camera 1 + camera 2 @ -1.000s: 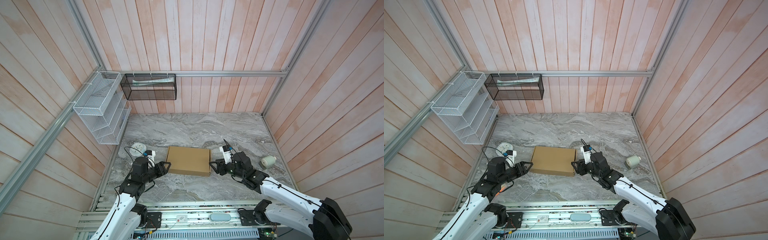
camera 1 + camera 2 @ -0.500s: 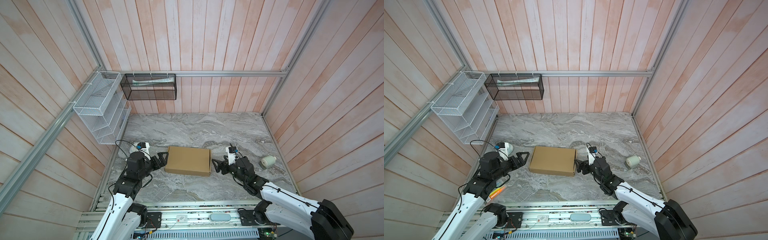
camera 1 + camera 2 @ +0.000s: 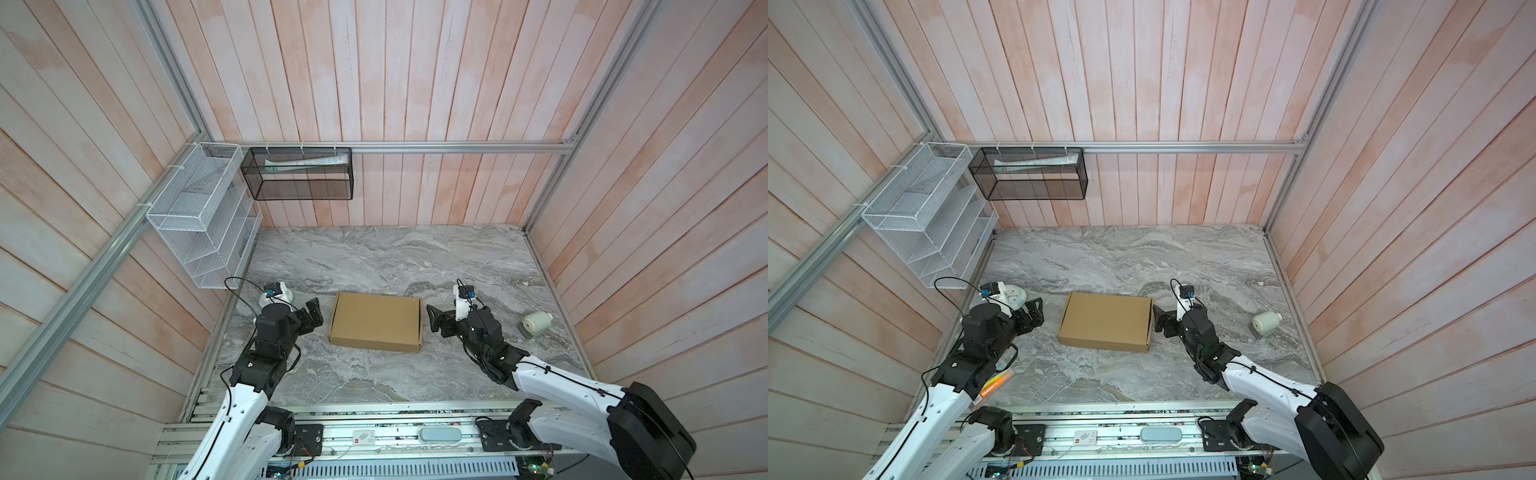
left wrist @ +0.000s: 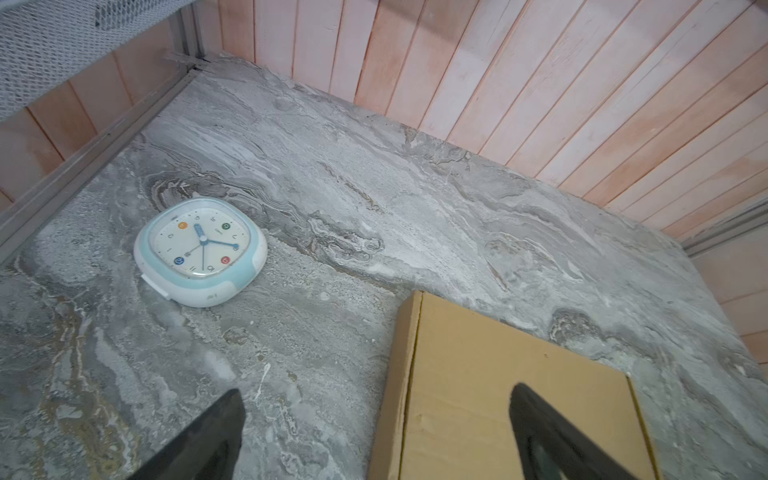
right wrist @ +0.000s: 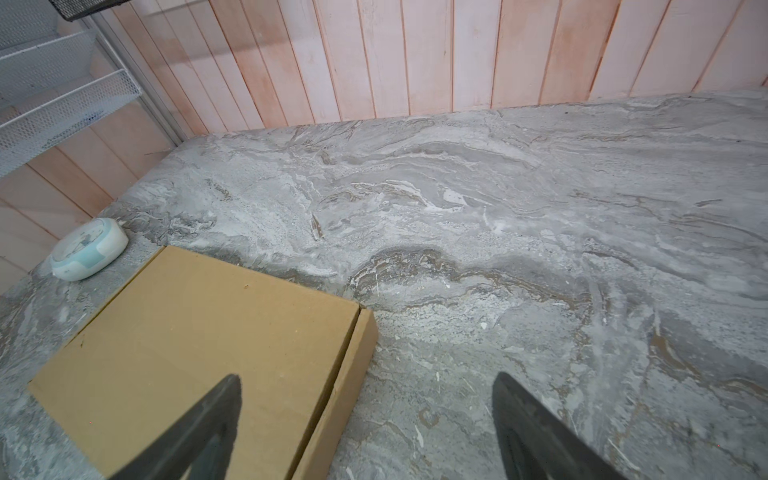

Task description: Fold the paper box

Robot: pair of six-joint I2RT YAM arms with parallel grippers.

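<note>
The paper box (image 3: 376,322) lies closed and flat on the desk (image 3: 374,257), front of centre, between my two arms. The left fingers (image 3: 312,316) and right fingers (image 3: 435,321) are spread wide, empty, both raised well above the desk and clear of the short ends. Nothing pins the lid, so I judge it could spring up. The side flap (image 5: 353,357) shows a slight gap at the corner. A careless swing of the left arm could knock the clock (image 3: 276,293) nearby.
</note>
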